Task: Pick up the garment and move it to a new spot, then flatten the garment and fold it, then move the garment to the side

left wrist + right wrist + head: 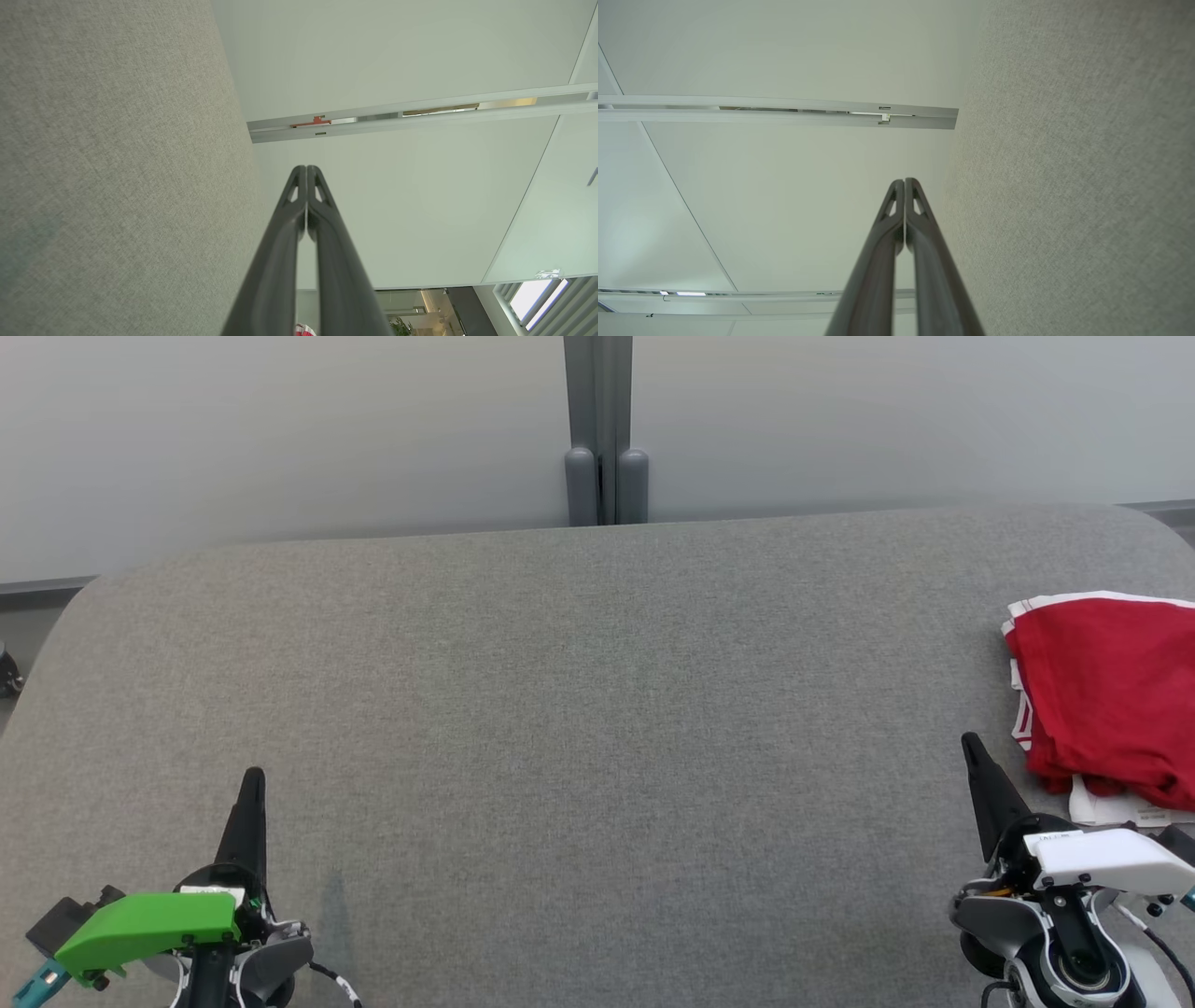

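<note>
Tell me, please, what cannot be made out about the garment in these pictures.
- Red garment, head view: right part cut off by the picture's edge; full shape unknown.
- White cloth beneath it, head view: mostly covered by red fabric; same garment or not, unclear.

Red garment (1111, 695) with white trim, folded into a thick, loosely squared bundle. Lies flat at the far right of the grey surface (597, 709), cut off by the head view's right border. Shows white striped edging along its top and left sides, soft creases across the red cloth, a rumpled near edge, and a white layer peeking out underneath there.
</note>
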